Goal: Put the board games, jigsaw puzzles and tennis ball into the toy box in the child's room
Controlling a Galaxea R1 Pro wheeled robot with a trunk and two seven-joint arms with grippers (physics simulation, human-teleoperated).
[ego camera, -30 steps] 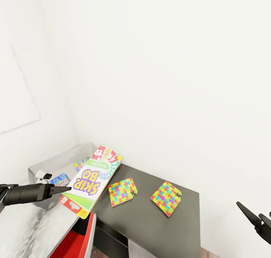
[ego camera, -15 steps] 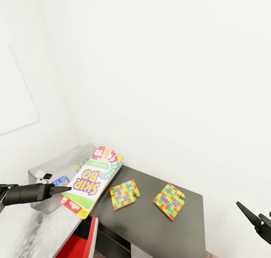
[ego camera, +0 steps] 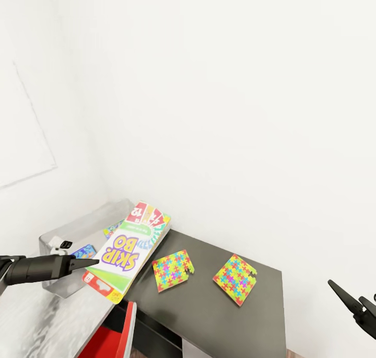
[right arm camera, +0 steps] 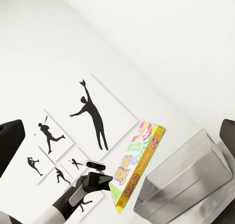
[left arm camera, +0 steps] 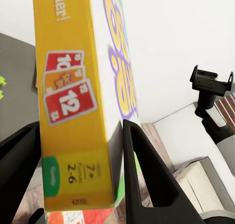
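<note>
One box in hand: left gripper (ego camera: 86,264) clamps SKIP-BO game (ego camera: 128,249) edge; lower flat into toy box (ego camera: 55,238), right gripper (ego camera: 351,300) splayed idle.

The board game (ego camera: 128,251) has a white face with purple SKIP-BO lettering, a green band, red ends and a yellow side printed with red cards. The two jigsaw puzzles (ego camera: 173,270) (ego camera: 234,279) are patchworks of yellow, pink, blue and green pieces. The toy box (ego camera: 78,230) is light grey, the table (ego camera: 219,321) dark grey. Black silhouettes of ballplayers mark the white wall (right arm camera: 88,117).
</note>
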